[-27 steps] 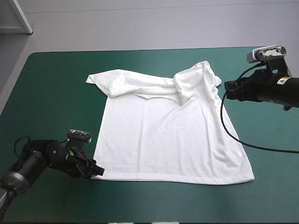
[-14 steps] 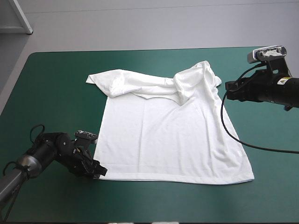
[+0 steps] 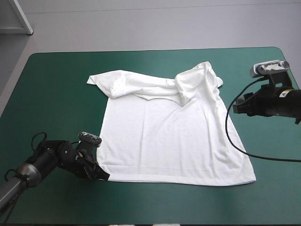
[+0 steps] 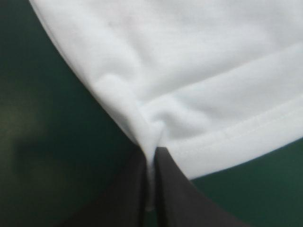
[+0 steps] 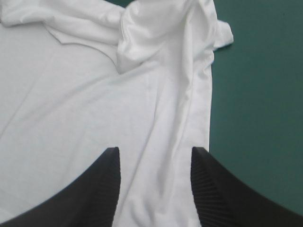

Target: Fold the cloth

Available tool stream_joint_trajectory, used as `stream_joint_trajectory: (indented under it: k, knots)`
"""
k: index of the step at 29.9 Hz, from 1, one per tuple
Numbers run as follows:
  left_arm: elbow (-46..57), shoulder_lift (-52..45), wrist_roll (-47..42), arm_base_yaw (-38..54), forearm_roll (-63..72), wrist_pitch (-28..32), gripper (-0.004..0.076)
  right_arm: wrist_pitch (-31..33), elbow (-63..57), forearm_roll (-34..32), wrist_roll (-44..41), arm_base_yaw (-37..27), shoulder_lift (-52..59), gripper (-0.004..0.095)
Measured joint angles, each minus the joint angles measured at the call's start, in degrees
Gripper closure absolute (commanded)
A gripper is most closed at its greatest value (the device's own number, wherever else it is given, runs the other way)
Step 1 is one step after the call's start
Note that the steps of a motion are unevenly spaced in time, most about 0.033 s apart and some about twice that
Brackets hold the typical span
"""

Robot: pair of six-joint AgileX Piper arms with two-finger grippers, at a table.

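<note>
Some T-shirt (image 4: 189, 71), perhaps inside end effector (image 4: 150, 156).

Looking forward and down from high behind over the whole desk (image 3: 51, 89); pressed close along the left gripper (image 4: 150, 153) onto the T-shirt (image 3: 164, 136) hem corner at 7 o'clock; set farther back behind the right gripper (image 5: 155, 151) at 3 o'clock, facing the bunched 12 o'clock end also seen from above.
</note>
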State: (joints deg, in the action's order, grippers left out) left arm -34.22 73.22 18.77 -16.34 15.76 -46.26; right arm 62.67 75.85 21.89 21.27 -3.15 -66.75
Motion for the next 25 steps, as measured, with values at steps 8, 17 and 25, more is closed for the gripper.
stream_joint_trajectory:
  k: [8,17,25]
  knots:
    - [0.4,-0.4,0.0,-0.1,1.3,1.7,0.0705,0.3,-16.2,-4.6,-2.5,0.0,1.6,0.0477]
    - [0.8,-0.4,0.0,-0.4,2.0,3.5,0.0705,-1.8,-28.0,-12.7,-7.9,0.0,1.6,0.0477]
    - [0.9,-0.4,0.9,-0.4,2.3,4.1,0.0705,-5.6,-36.2,-15.9,-10.2,0.0,1.6,0.0477]
